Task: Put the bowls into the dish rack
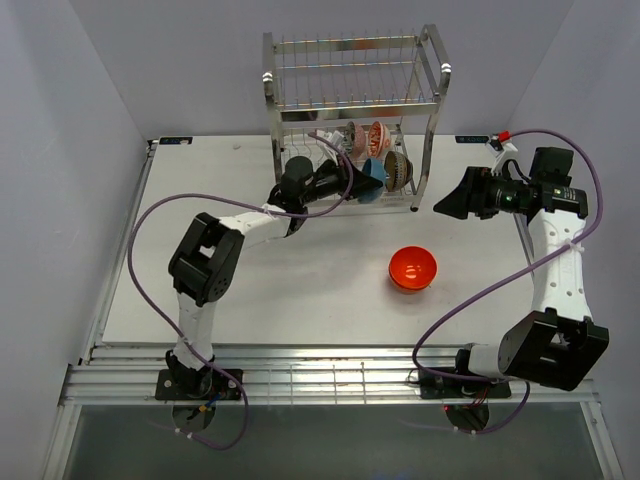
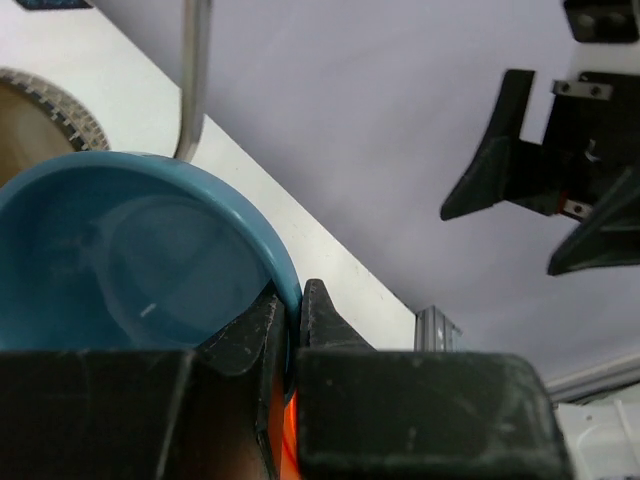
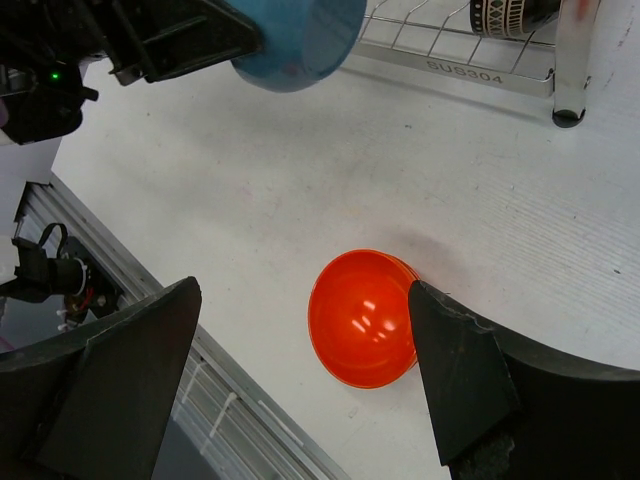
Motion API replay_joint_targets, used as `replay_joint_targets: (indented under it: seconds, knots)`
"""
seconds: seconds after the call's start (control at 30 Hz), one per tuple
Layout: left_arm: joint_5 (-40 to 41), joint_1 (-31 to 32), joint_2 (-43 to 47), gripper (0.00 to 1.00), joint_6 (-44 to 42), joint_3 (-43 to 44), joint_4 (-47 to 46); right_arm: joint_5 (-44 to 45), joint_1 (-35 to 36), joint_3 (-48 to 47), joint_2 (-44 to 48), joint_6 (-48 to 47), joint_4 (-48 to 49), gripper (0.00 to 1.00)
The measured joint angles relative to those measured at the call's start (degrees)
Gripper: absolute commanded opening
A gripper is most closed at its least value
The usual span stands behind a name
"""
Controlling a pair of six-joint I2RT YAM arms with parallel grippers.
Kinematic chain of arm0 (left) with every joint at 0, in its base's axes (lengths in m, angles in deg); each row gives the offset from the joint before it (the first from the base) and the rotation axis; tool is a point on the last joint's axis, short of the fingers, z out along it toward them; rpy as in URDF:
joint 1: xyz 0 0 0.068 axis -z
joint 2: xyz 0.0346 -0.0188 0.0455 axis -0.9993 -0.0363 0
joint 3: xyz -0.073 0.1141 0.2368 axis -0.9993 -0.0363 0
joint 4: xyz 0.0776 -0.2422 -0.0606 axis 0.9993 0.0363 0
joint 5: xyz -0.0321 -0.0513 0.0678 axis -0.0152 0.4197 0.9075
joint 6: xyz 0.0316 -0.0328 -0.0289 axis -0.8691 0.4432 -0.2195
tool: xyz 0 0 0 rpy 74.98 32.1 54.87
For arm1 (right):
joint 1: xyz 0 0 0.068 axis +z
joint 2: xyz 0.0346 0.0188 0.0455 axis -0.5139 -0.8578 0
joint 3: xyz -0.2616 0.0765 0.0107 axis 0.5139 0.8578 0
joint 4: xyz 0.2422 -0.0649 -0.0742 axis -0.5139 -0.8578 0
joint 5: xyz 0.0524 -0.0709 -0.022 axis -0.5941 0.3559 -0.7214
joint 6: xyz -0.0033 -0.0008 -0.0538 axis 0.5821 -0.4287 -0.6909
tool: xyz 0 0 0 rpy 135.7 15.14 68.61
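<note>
The silver wire dish rack stands at the back centre. In its lower tier a red-and-white patterned bowl and a brown bowl stand on edge. My left gripper is shut on the rim of the blue bowl at the front of the lower tier. In the left wrist view the jaws pinch the blue bowl's rim. The orange-red bowl sits upright on the table. My right gripper is open and empty, well above the orange-red bowl, which shows between its fingers.
A rack post and the brown bowl are close to the blue bowl in the left wrist view. The rack's base wire and foot show in the right wrist view. The table's front rail lies near the arm bases.
</note>
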Motion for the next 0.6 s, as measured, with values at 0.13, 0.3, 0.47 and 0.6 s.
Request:
replay_joint_targets:
  seconds: [0.13, 0.3, 0.47, 0.6]
  knots:
    - [2.62, -0.02, -4.02, 0.00, 6.84, 0.04, -3.87, -0.11, 0.00, -0.37, -0.39, -0.13, -0.44, 0.90]
    - [5.18, 0.13, -6.62, 0.00, 12.26, 1.84, -5.66, -0.42, -0.02, -0.42, -0.74, -0.33, -0.85, 0.90]
    - [7.52, 0.22, -9.46, 0.00, 15.54, 7.23, -6.88, -0.42, -0.11, -0.42, -0.98, -0.68, -0.94, 0.90]
    - [9.18, 0.22, -12.26, 0.00, 17.05, 11.26, -6.91, -0.39, -0.33, -0.42, -1.18, -1.20, -0.98, 0.90]
